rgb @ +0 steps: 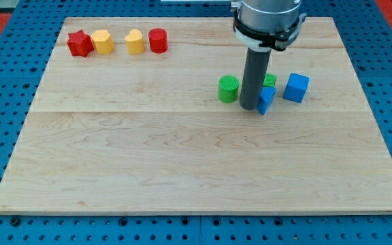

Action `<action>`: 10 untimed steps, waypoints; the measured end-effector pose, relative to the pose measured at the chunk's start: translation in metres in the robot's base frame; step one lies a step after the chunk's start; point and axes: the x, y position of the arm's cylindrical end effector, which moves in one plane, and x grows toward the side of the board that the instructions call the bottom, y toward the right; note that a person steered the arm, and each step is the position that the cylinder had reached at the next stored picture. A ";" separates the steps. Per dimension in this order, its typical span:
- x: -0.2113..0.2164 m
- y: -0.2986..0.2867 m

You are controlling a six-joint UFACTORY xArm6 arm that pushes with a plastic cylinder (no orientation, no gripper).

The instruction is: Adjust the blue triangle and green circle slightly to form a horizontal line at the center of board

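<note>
The blue triangle (267, 99) lies right of the board's middle, partly hidden by my rod. The green circle (228, 88) stands just to the rod's left. My tip (249, 107) rests on the board between the two, touching or nearly touching the blue triangle's left side. Another green block (270, 80) peeks out behind the rod, just above the blue triangle; its shape is hidden.
A blue cube (296, 88) sits right of the blue triangle. At the view's top left stand a red star (79, 43), a yellow hexagon (102, 41), a yellow heart (135, 42) and a red cylinder (158, 40). The wooden board (182, 170) lies on a blue pegboard.
</note>
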 end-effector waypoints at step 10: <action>0.008 -0.145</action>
